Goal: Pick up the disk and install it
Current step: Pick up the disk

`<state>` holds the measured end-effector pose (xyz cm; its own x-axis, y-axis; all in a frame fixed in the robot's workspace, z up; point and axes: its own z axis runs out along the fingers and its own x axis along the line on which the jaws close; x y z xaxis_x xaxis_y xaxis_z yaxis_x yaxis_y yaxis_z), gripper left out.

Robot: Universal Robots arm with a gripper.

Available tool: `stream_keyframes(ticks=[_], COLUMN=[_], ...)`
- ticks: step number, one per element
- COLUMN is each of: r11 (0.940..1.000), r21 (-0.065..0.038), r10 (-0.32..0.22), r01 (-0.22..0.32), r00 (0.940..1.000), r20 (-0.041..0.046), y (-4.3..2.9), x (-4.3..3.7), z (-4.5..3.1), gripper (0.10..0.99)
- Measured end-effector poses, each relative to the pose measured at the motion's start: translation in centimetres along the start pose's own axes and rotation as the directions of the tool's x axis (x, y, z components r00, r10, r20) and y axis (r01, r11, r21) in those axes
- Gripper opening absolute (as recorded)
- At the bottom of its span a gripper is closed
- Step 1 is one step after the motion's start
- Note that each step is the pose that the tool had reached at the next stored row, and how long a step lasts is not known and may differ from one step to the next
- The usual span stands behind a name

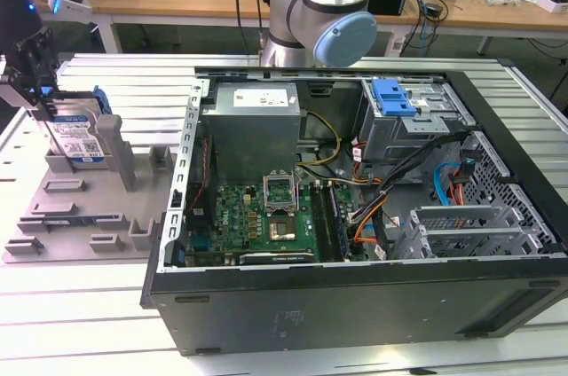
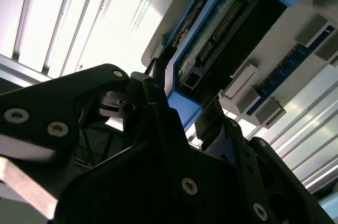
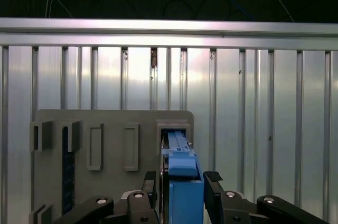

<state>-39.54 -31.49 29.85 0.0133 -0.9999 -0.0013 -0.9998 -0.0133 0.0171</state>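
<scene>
- Here, has the disk (image 1: pixel 78 138) between the fingers of the part-open gripper (image 1: pixel 37 103) at the exterior view's far left, well apart from the open computer case (image 1: pixel 355 309).
- Holds 2 black fingers (image 3: pixel 213 183) beside opposite broad sides of the disk (image 3: pixel 182 163) in the first wrist view, with the blue carrier bracket between them and the gripper (image 3: pixel 182 177) not yet closed on it.
- Shows the disk standing upright on edge, lower edge in a slot of the grey fixture plate (image 1: pixel 80 207), white-and-blue label turned toward the exterior camera.
- Rests that plate (image 3: pixel 111 118) flat on the ribbed aluminium table (image 3: pixel 264 102).
- Reveals, in the second wrist view, the disk's connector edge (image 2: pixel 211 39) and a blue bracket corner near the dark finger bodies.
- Holds inside the case a grey power-supply box (image 1: pixel 253 123), a green motherboard (image 1: pixel 257 216) just beside it, and a blue ribbed latch (image 1: pixel 393 97) on the drive cage toward the exterior view's right.
- Places the arm's grey-and-blue joint (image 1: pixel 324 12) behind the case.
</scene>
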Motion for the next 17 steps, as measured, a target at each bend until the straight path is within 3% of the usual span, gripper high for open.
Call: stream_keyframes(ticks=[3,5,17], r11=[1.0000,1.0000,1.0000], r21=[0.000,0.000,0.000], r10=[0.000,0.000,0.000], r01=[0.000,0.000,0.000], r00=[1.0000,1.0000,1.0000], r20=[0.0000,0.0000,0.0000], y=[0.01,0.04,0.06], x=[0.00,0.00,0.00], z=[0.01,0.01,0.11], gripper=[0.482,0.392,0.392])
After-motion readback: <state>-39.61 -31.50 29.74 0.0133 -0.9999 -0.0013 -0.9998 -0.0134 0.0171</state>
